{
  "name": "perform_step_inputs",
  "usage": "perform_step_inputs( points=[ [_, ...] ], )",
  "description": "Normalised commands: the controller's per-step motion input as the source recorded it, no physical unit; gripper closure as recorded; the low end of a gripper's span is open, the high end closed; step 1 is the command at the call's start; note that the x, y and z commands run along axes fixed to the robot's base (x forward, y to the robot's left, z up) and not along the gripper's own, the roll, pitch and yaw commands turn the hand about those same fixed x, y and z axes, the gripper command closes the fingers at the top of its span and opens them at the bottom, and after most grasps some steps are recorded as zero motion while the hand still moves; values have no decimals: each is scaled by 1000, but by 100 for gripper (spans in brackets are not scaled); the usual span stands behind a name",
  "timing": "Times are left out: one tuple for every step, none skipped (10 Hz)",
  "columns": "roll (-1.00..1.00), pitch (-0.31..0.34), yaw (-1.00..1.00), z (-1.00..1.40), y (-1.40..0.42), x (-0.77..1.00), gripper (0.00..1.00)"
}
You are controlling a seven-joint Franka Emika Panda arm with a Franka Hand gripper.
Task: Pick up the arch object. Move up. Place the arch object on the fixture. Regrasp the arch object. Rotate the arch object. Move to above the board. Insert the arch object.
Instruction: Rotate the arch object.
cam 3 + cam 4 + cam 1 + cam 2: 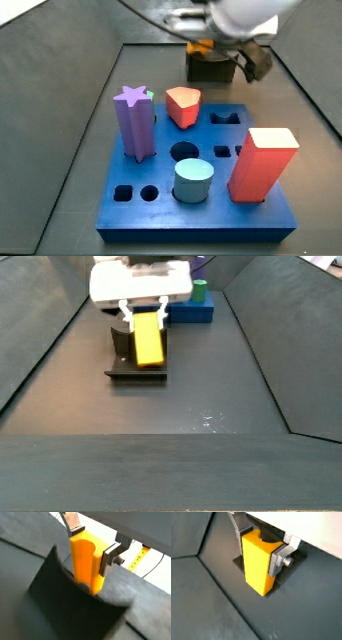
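Note:
The arch object (85, 562), a small yellow-orange block, is held at a slant between the fingers of my gripper (90, 547), which is shut on it. Its lower end sits in the curved scoop of the dark fixture (73, 607). In a wrist view the arch object (256, 567) shows the notch in its upper end, with the gripper (259, 548) clamped on both sides. In a side view the gripper (147, 318) holds the arch object (147, 344) over the fixture (134, 373). The blue board (147, 215) lies apart from the fixture (207, 70).
On the board stand a purple star peg (134, 125), a red rounded-triangle peg (183, 107), a light blue cylinder (194, 180) and a tall red block (263, 165). Sloping dark walls (47, 346) enclose the floor on both sides.

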Motion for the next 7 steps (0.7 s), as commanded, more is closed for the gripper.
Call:
perform_step_inputs(
  points=[
    [-79, -66, 8, 919, 92, -1000, 100],
    [-81, -70, 1, 898, 84, -1000, 100],
    [-81, -70, -10, 872, 78, -1000, 100],
    [-86, -61, -20, 838, 71, -1000, 100],
    [-90, -52, -30, 811, 65, -1000, 100],
    [-95, -41, -40, 784, 59, -1000, 100],
    [-98, -27, -47, 753, 54, -1000, 100]
  ],
)
